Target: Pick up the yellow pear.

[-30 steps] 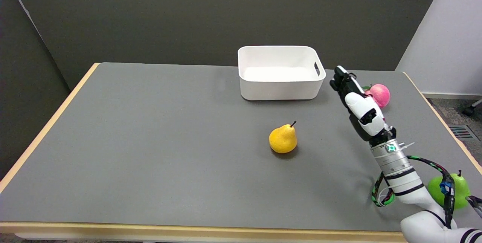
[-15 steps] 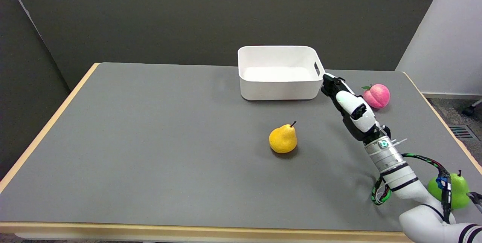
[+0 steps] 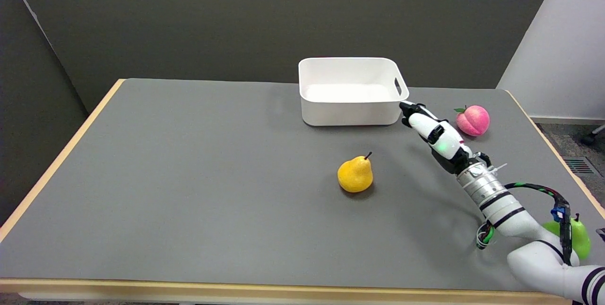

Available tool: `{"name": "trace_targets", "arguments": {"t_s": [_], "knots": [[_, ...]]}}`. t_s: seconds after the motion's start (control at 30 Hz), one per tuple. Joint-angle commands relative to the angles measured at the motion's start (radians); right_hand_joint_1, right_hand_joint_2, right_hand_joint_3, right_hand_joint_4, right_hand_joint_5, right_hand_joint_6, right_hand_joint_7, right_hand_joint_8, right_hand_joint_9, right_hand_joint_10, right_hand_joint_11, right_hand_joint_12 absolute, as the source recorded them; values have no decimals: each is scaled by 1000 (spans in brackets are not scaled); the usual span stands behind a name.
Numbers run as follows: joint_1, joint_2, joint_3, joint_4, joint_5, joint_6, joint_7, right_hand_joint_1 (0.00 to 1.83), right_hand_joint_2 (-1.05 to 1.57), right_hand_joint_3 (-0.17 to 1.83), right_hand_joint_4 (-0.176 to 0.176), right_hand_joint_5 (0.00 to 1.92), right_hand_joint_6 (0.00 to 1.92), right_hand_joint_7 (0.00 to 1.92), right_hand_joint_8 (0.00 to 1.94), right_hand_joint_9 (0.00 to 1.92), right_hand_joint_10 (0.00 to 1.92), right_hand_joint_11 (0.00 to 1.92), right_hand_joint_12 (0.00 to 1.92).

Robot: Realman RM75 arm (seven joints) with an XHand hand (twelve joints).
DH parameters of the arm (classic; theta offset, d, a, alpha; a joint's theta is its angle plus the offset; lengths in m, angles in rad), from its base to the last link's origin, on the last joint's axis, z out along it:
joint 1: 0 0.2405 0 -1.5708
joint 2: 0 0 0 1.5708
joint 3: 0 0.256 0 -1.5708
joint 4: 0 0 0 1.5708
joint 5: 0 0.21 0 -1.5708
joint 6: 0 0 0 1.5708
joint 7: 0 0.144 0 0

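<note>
The yellow pear [image 3: 355, 175] stands upright on the grey table [image 3: 189, 177], a little right of centre, its dark stem pointing up and right. My right hand [image 3: 432, 132] hovers to the pear's right and farther back, near the bin's front right corner. Seen edge-on, its fingers stretch out straight towards the upper left and hold nothing. A clear gap of tabletop separates the hand from the pear.
A white bin [image 3: 350, 90] sits at the back of the table, just left of my fingertips. A pink peach [image 3: 472, 120] lies to the right of the hand. A green pear [image 3: 579, 239] stands near the front right edge, partly behind my forearm and its cables.
My right hand has swung left and lower, away from the peach towards the bin's front corner. The forearm has tilted flatter. The pear has not moved.
</note>
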Motion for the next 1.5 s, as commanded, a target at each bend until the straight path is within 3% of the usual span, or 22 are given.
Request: {"name": "trace_targets", "arguments": {"t_s": [0.03,0.07,0.17,0.63,0.7,0.77,0.87,1.5], "knots": [[19,-4,-1,31,-28,-155,-10,236,615,824,-130,136,398,115,349,-1,476,-1,694],[19,-4,-8,39,-37,-153,-8,224,575,905,-129,124,437,102,390,-1,493,-1,715],[19,-4,-28,56,-39,-148,-8,250,655,734,-126,167,374,151,317,-1,579,-1,781],[23,-59,-64,74,-76,-98,-3,246,646,743,-120,178,385,173,326,-1,665,-1,891],[27,-66,-69,74,-76,-98,-3,227,582,898,-122,154,450,149,400,3,667,-1,916],[31,-70,-79,73,-76,-97,-3,250,623,791,-117,180,407,183,345,8,693,-1,947],[39,-75,-86,69,-89,-95,-3,225,561,918,-114,160,466,159,414,14,693,-1,953],[122,-130,-140,-12,-108,-124,-3,219,558,923,-97,176,471,183,413,40,700,-1,1007]]}}
